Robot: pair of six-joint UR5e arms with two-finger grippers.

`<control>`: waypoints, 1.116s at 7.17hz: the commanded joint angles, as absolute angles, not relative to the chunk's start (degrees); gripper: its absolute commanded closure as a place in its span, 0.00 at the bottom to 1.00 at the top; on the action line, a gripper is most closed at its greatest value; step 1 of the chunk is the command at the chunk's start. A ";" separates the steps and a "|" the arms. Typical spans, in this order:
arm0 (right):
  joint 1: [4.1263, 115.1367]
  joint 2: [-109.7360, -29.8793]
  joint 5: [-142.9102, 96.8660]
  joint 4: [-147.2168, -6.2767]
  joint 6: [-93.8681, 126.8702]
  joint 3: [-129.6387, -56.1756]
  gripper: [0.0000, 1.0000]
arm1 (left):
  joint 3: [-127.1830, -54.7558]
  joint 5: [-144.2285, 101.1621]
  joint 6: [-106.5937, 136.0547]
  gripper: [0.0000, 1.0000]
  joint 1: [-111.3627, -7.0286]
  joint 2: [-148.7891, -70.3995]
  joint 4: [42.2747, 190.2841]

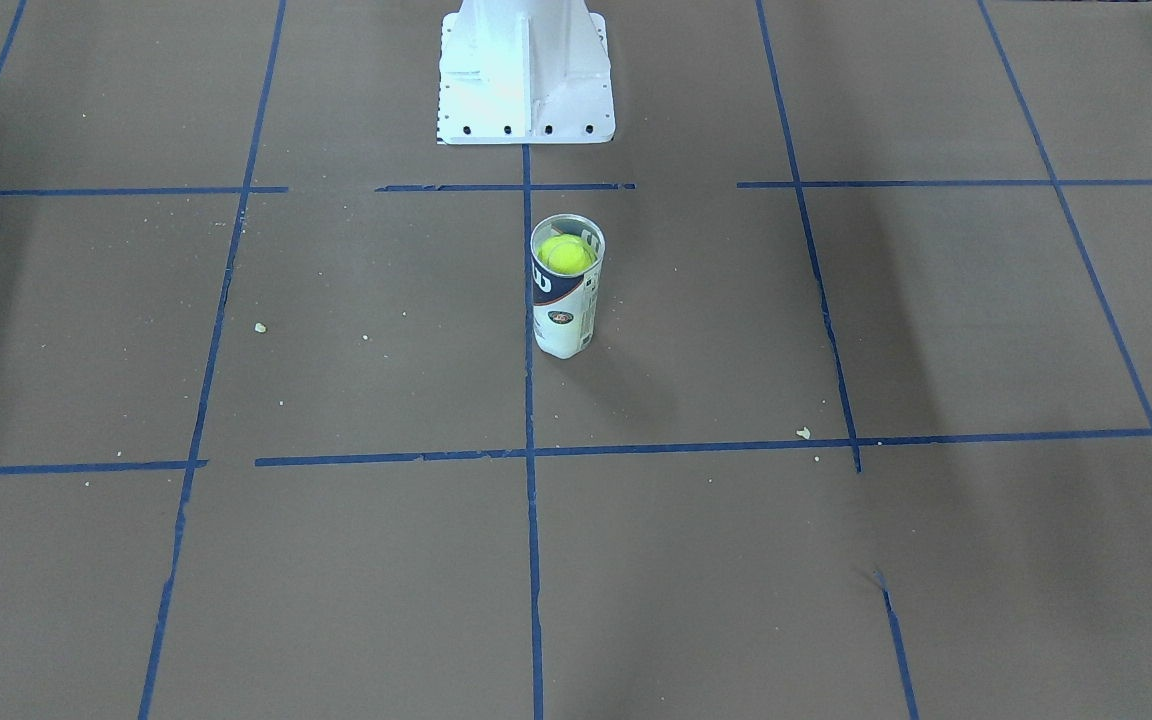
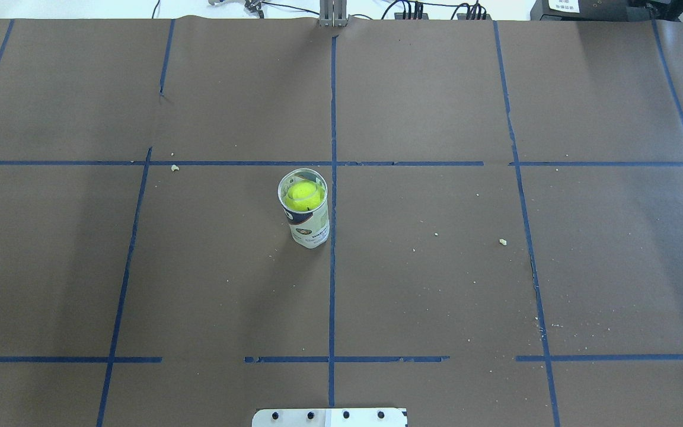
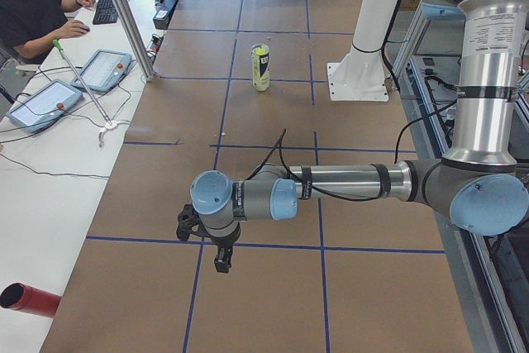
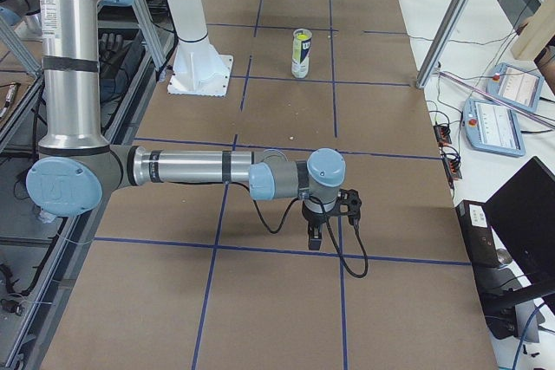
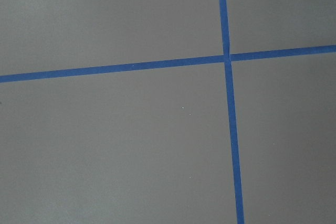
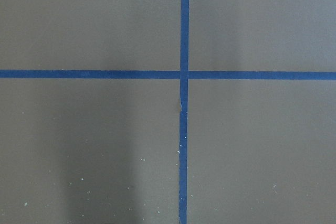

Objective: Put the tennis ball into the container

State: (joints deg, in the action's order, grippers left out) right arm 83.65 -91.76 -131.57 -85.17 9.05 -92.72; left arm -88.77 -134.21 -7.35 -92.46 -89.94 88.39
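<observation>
One tennis ball [image 1: 566, 254] sits inside the one container [image 1: 564, 310], high up near its open rim. The can stands upright on the brown table [image 2: 436, 296], touching the left side of the centre line of blue tape [image 2: 332, 118] and near the white robot base [image 1: 526, 75].

Two arms reach out low over the table ends, well apart from the can. The left gripper [image 3: 221, 264] and right gripper [image 4: 314, 240] each point down near a tape crossing. I cannot tell how far either claw is open, but neither holds anything.

Pale crumbs [image 2: 503, 241] dot the table to the right. One operator [image 3: 33, 6] sits at the far side desk.
</observation>
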 commanded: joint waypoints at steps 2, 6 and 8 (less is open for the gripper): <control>83.67 -91.76 -131.57 -85.17 9.05 -92.72 0.00 | -92.01 -134.47 -5.89 0.00 -92.46 -89.83 84.38; 83.67 -91.76 -131.57 -85.17 9.05 -92.72 0.00 | -91.58 -134.47 -5.98 0.00 -92.46 -89.82 84.29; 83.67 -91.76 -131.57 -85.17 9.05 -92.72 0.00 | -91.23 -134.47 -6.06 0.00 -92.46 -89.82 84.37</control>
